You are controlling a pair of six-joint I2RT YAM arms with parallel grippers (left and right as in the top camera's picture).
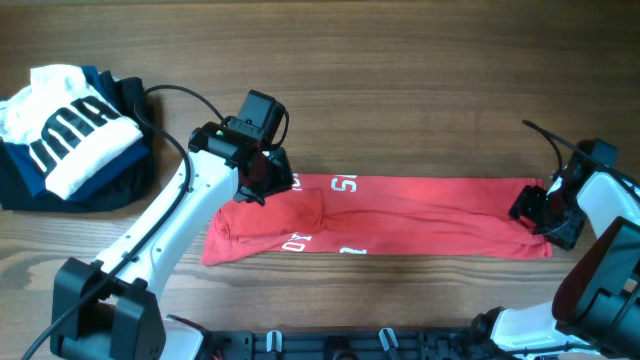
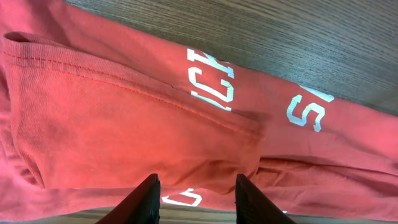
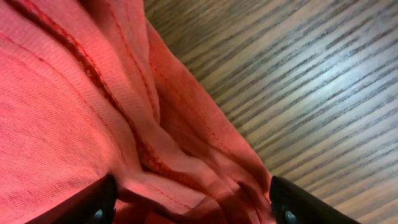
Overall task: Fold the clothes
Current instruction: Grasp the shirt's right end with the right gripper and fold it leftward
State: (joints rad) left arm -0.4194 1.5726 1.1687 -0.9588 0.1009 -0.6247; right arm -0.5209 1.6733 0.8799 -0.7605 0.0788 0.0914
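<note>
The clothes are one red T-shirt [image 1: 400, 215] with white lettering, lying on the wooden table as a long flat strip from left to right. My left gripper [image 1: 262, 180] hovers over the strip's upper left part, where a folded flap lies. In the left wrist view its fingers [image 2: 146, 199] stand apart over the red cloth [image 2: 124, 124], with nothing pinched between them. My right gripper [image 1: 540, 215] is at the strip's right end. In the right wrist view its jaws are spread wide, open, and bunched hems of the shirt [image 3: 62, 93] lie loose between them.
A pile of other garments sits at the far left, a white one with black block letters [image 1: 70, 125] on top of dark navy and black ones [image 1: 110, 185]. Bare wooden table [image 1: 420, 90] lies behind the shirt. The arms' bases stand along the front edge.
</note>
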